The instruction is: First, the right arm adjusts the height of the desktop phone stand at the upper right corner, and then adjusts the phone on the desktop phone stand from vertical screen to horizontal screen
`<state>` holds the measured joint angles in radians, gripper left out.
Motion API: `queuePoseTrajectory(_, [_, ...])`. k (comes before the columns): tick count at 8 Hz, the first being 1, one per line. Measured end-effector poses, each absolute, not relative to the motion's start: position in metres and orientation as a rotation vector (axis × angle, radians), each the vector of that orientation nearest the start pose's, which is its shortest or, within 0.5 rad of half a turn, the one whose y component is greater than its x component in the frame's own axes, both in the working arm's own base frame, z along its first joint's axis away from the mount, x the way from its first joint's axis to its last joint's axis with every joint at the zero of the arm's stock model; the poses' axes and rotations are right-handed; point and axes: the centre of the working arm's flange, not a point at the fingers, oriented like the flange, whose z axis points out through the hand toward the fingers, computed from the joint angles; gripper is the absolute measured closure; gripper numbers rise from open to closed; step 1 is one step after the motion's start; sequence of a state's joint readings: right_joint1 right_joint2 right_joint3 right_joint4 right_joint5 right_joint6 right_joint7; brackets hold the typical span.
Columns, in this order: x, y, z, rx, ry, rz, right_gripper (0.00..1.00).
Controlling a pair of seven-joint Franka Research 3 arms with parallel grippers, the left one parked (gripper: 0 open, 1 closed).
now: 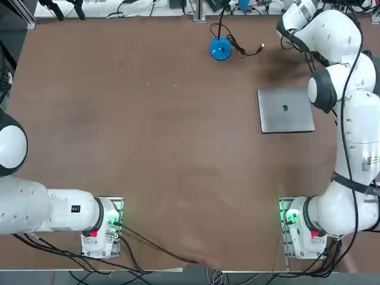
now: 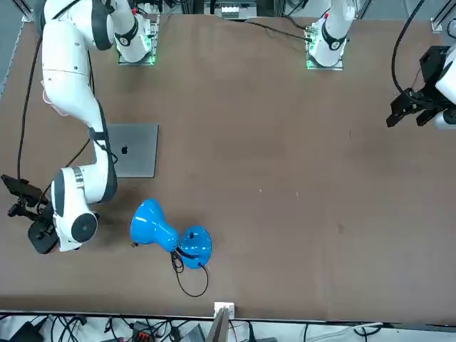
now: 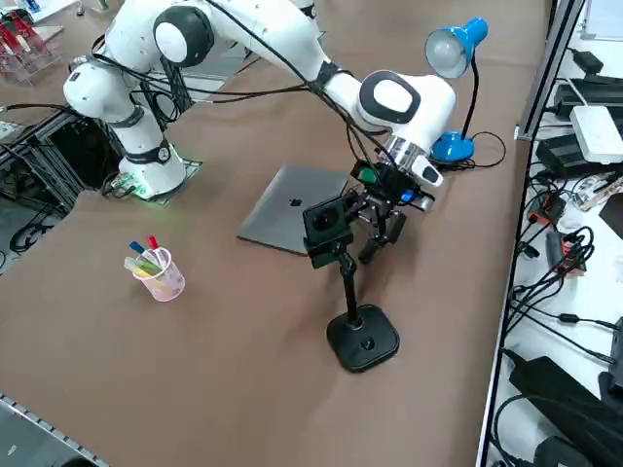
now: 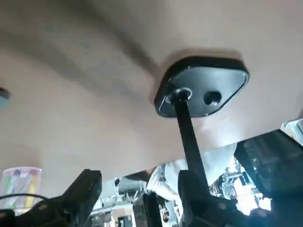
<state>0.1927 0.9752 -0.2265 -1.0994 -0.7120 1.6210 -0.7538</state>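
Note:
The desktop phone stand has a black rounded base, a thin pole and a clamp head holding the black phone upright. It stands at the table's corner, also in the front view at the base. My right gripper hangs beside the clamp head, just above the pole. In the wrist view the fingers stand apart, open, with the pole close against one finger and the base beyond. The phone shows at one side. In the top view my right arm hides the stand.
A grey laptop lies closed just behind the stand. A blue desk lamp with a black cable stands farther along the edge. A clear cup of pens sits toward the table's near side. Cables and boxes crowd the shelf past the table edge.

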Motion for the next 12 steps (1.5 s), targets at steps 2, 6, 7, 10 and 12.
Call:
queuePoseTrajectory(2, [0.728, -0.043, 0.24, 2.007, 1.071, -0.966, 0.06])
queuePoseTrajectory(6, [0.727, -0.048, 0.233, 1.926, 1.064, -1.014, 0.11])
queuePoseTrajectory(7, [0.727, -0.049, 0.231, 1.907, 1.061, -1.024, 0.14])
queuePoseTrajectory(10, [0.725, -0.05, 0.23, 1.902, 1.051, -1.044, 0.33])
queuePoseTrajectory(12, [0.725, -0.051, 0.23, 1.899, 1.049, -1.047, 0.5])
